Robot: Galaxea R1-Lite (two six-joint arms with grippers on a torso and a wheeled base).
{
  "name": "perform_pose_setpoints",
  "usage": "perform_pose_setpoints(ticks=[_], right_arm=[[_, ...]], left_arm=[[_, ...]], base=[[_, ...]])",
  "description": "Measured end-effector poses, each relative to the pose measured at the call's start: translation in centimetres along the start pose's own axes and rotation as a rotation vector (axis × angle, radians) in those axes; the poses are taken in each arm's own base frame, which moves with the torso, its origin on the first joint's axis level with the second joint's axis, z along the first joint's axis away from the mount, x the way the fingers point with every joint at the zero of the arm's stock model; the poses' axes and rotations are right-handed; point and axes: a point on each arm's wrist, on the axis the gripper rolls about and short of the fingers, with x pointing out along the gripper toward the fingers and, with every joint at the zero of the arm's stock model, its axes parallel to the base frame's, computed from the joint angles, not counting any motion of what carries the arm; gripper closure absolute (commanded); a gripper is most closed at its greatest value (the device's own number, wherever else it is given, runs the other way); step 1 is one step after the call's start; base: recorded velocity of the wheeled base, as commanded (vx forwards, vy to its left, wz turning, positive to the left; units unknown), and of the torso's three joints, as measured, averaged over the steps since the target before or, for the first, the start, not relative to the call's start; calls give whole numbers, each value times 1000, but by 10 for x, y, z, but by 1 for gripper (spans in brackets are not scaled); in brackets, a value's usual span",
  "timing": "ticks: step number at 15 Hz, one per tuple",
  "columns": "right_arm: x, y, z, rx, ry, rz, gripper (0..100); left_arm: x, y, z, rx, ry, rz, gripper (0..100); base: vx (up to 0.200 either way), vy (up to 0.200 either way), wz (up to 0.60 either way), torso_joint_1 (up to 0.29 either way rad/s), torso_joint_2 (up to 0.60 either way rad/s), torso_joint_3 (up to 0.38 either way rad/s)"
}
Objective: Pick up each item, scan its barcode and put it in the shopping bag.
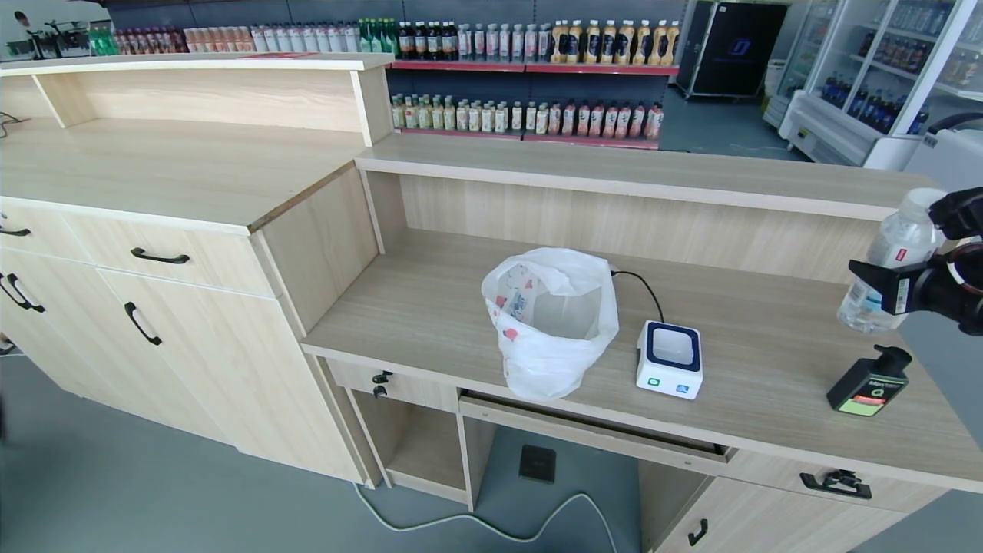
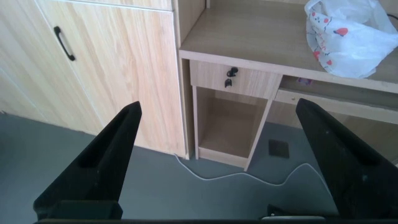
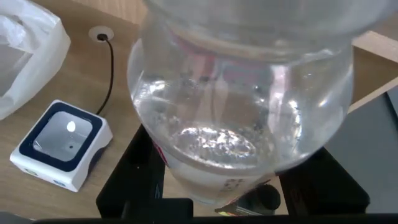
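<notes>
A clear water bottle [image 1: 895,257] with a white cap hangs above the counter's right end, and my right gripper [image 1: 914,290] is shut on its lower half. In the right wrist view the water bottle [image 3: 242,106] sits between the black fingers [image 3: 134,180]. The white scanner [image 1: 670,359] with its dark-framed window stands mid-counter, left of the bottle. The white shopping bag [image 1: 549,330] stands open just left of the scanner. My left gripper [image 2: 217,168] is open and holds nothing, in front of the counter, higher than its top.
A black pump bottle [image 1: 868,382] stands near the counter's front right edge, under the held bottle. The scanner's cable [image 1: 641,288] runs back behind the bag. A raised ledge [image 1: 630,173] lines the back of the counter. A taller cabinet [image 1: 177,230] stands to the left.
</notes>
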Motion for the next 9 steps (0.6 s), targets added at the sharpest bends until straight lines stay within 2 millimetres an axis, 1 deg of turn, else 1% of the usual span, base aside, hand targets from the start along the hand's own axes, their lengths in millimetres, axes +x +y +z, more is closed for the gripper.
perform_pose_setpoints(ticks=[3,5,7,9], right_arm=[[-1,0,-1,-51,4,-2,100],[0,2,2,-54,-9,5,100],[4,6,7,-66,-53,-33,100],[13,22,17,-50,-107,-68,100]], left_arm=[[0,0,0,0,0,0,0],[0,0,0,0,0,0,0],[0,0,0,0,0,-1,0],[0,0,0,0,0,0,0]], base=[[0,0,0,0,0,0],[0,0,600,5,2,0],[0,0,600,-2,-2,7],[0,0,600,7,5,0]])
